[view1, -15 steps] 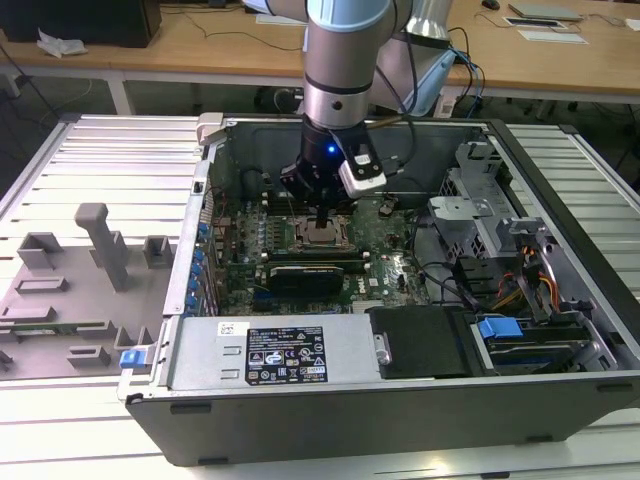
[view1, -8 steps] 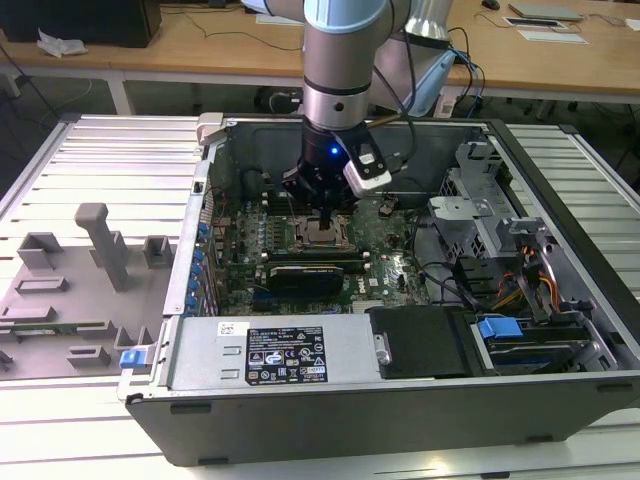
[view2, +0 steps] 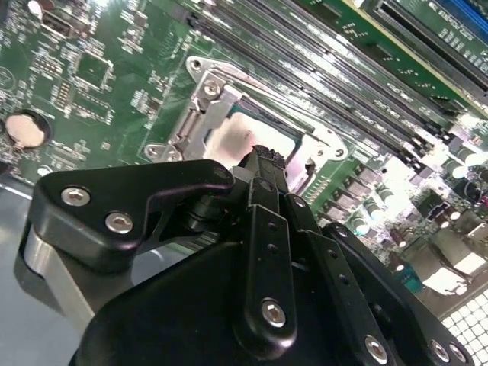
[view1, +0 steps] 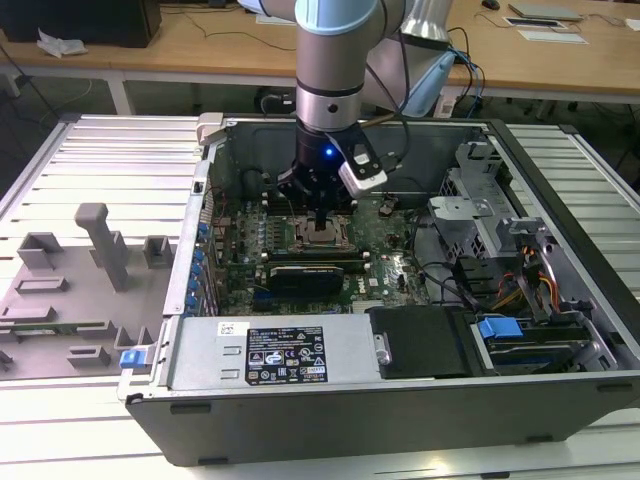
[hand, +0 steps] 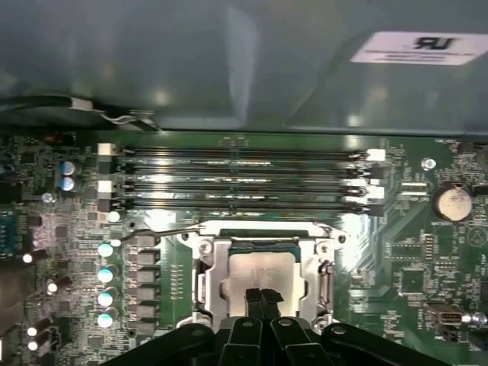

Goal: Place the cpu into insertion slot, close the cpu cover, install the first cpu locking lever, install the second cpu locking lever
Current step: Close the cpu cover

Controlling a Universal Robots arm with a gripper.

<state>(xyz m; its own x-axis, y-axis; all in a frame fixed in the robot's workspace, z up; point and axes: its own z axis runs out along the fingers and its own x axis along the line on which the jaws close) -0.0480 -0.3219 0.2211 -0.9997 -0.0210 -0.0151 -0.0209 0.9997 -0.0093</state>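
Note:
Inside the open computer case, the insertion slot (view1: 322,235) sits in the middle of the green board. The cpu (hand: 263,274) lies flat in it, pale metal top up, also seen in the second wrist view (view2: 229,141). The silver cpu cover (hand: 204,278) frames the chip and looks folded down over its edges (view2: 200,114). My gripper (hand: 261,296) points straight down at the chip's near edge, its black fingers (view2: 268,162) pressed together with nothing between them. In the exterior view the gripper (view1: 320,222) stands right over the socket. A thin wire lever (hand: 164,231) runs beside the socket.
Long black memory slots (hand: 244,179) lie just beyond the socket, and a coin battery (hand: 451,202) sits off to one side. The case walls (view1: 560,250), a power supply box (view1: 290,350) and drive bays (view1: 500,330) hem the board in. A grey fixture tray (view1: 70,290) lies outside at the exterior view's left.

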